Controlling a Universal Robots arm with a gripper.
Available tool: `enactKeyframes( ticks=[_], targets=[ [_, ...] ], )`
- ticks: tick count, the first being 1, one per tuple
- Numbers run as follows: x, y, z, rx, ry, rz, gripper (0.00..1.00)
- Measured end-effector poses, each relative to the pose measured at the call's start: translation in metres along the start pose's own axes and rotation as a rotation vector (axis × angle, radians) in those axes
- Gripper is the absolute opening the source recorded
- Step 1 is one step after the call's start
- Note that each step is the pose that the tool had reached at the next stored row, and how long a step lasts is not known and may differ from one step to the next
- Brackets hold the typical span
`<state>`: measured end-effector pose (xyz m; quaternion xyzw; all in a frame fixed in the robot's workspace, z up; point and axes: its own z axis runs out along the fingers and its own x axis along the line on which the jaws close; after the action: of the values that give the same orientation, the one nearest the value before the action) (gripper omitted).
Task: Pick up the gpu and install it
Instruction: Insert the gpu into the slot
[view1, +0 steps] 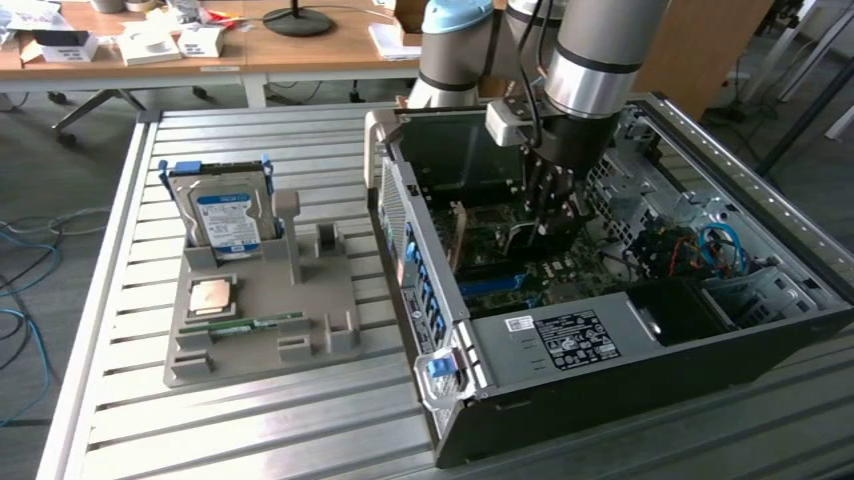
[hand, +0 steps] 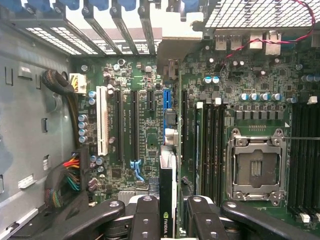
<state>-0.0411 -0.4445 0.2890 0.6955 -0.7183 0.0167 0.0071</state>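
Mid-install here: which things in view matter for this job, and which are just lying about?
Job: gpu, gripped by the end effector; motherboard; open computer case.
Lying about: hard drive, memory stick, processor chip, grey holder tray.

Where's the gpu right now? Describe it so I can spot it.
Inside the open computer case, over the green motherboard, find the gripper. The gpu is the thin card seen edge-on between its fingers, with a green logo, unlike the black slots alongside.
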Motion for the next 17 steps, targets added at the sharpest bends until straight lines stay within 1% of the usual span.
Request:
enactKeyframes(
  ticks=[13, 14, 15, 16, 17],
  targets=[
    [-0.0002, 0.0013, 0.0062, 0.0, -0.0035, 0.0, 0.26],
    [-0.0002, 0.0021, 0.007, 0.0005, -0.007, 0.0, 0.26],
    [-0.0001, 0.0033, 0.0076, 0.0018, -0.0198, 0.0, 0.26],
    [0.0004, 0.0035, 0.0083, 0.0017, -0.0216, 0.002, 0.26],
    [0.0013, 0.0034, 0.0083, 0.0016, -0.0214, 0.003, 0.26]
  ],
)
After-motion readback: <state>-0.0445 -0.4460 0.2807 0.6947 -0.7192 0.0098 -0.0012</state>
